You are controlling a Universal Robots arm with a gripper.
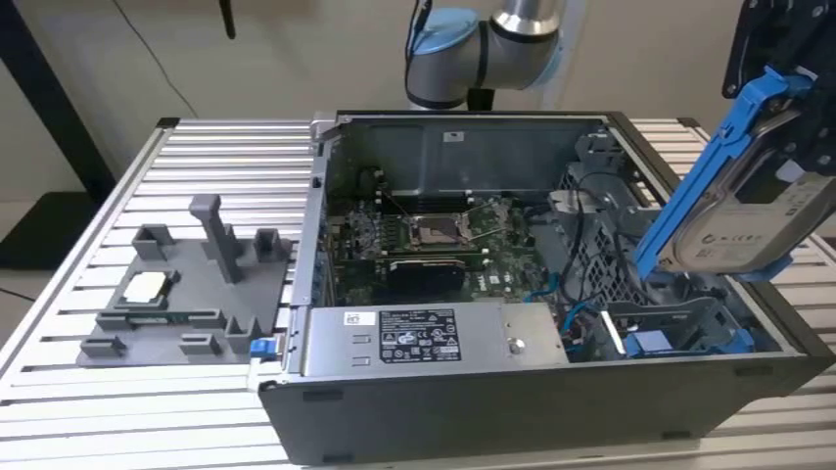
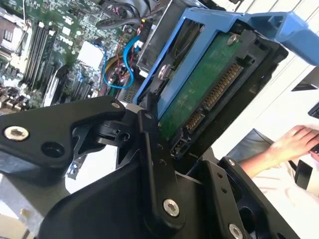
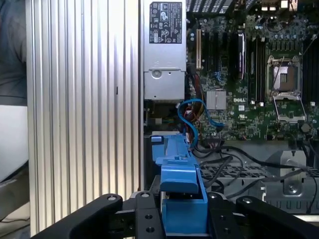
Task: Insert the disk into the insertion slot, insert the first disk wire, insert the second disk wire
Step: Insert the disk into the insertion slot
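The first step, getting the disk into the insertion slot, is in hand, and neither wire looks to be plugged into the drive yet. In the upper right of the exterior view the gripper (image 1: 794, 103) is clamped on the disk (image 1: 755, 223). Its dark fingers (image 3: 143, 215) flank the blue carrier in the first wrist view and press the drive's sides in the second wrist view, where the green circuit board and its connector pins face the camera. The disk hangs steeply tilted, with its top leaning toward the exterior view's right and its low end pointing down into the computer case (image 1: 523, 416). The insertion slot (image 1: 682, 315), the grey bay with blue fittings, lies at the lower right of that view, directly beneath the disk and just beside the power-supply box (image 1: 432, 338). The disk's low end seems to be near the bay's rim without touching it, though the angle makes that hard to judge. Seating it would call for levelling the carrier to match the bay and keeping clear of the blue cables (image 2: 119, 69) near the opening.
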